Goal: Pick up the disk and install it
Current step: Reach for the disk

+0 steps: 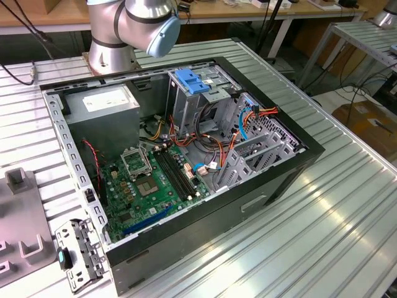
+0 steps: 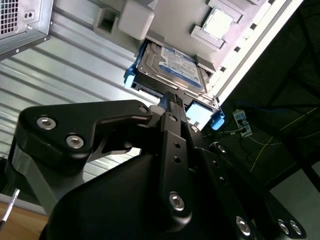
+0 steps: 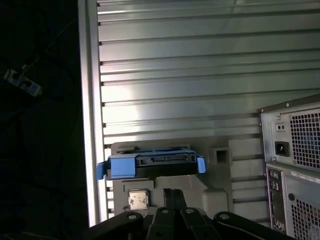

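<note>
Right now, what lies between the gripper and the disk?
Nothing in the way: in the first wrist view, a bare strip of the grey tray separates the gripper from the disk.

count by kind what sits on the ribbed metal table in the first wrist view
In the first wrist view:
disk: 1
square silver chip: 1
grey holder tray: 1
computer case: 1
total: 4
</note>
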Controlling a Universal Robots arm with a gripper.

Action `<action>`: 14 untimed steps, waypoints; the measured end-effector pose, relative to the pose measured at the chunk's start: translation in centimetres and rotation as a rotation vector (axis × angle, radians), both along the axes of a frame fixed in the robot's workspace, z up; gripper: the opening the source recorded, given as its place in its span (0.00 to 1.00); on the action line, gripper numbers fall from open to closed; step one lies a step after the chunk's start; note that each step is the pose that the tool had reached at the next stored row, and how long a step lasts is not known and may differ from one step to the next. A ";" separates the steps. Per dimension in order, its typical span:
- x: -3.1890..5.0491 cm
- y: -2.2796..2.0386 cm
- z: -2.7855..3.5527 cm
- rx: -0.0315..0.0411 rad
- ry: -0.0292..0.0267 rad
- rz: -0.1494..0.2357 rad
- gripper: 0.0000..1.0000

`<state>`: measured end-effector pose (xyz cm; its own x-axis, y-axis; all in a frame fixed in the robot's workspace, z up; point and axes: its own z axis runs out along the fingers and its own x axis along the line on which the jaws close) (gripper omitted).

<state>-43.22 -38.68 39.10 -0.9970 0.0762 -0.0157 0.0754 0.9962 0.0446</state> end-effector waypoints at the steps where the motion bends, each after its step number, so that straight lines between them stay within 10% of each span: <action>1: -0.23 0.11 -0.03 0.0001 0.0031 0.000 0.11; 14: -3.91 1.16 -0.78 0.0016 0.0136 0.000 0.11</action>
